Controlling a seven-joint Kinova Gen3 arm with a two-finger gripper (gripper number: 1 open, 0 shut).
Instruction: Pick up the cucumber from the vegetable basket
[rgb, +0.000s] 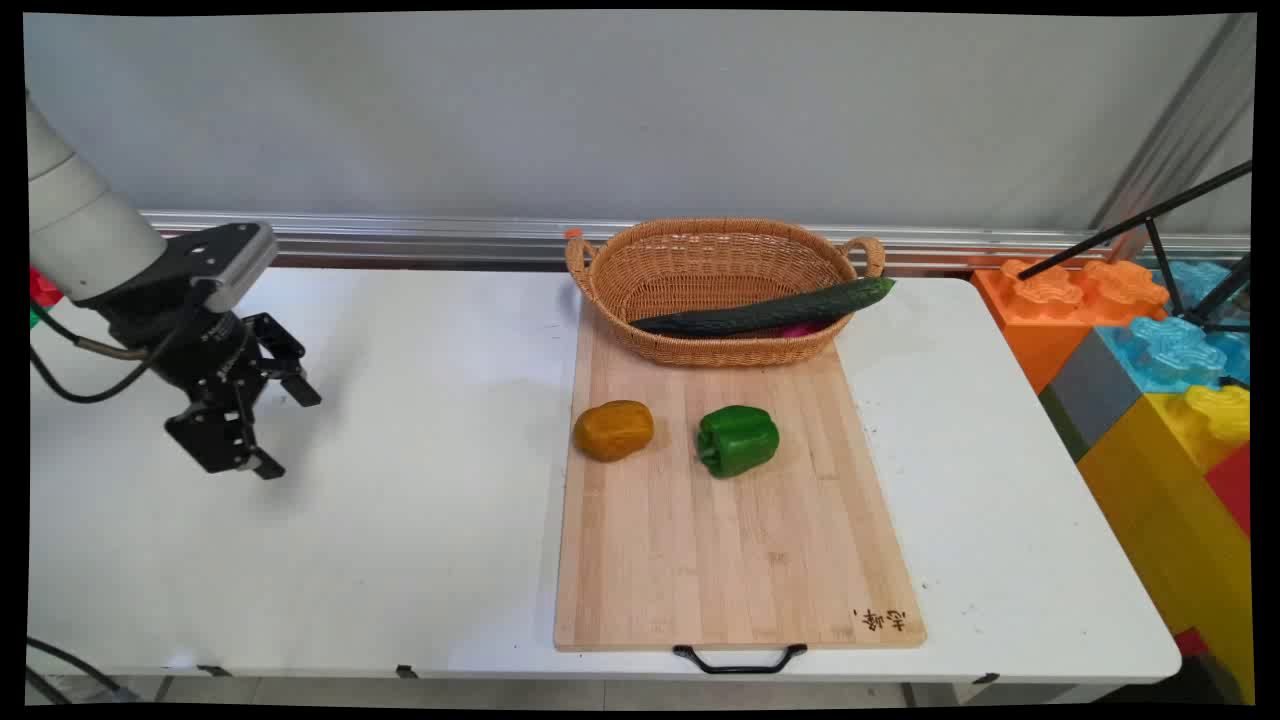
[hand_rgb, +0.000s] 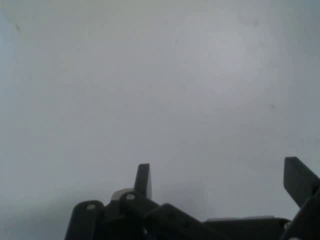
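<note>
White worktop (rgb: 400, 520) carries a cutting board (rgb: 735, 560) at 3 o'clock of the gripper (rgb: 282, 430), well apart. Tilted downward above bare surface, the gripper spreads its fingers (hand_rgb: 143, 180) wide, holding nothing; an orange pepper (rgb: 613, 430) lies nearest.

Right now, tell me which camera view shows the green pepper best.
The main view. There the green pepper lies in full sight on the wooden cutting board, beside the orange vegetable and in front of the wicker basket. The hand view shows none of it, only bare white table past the open pincer.
</note>
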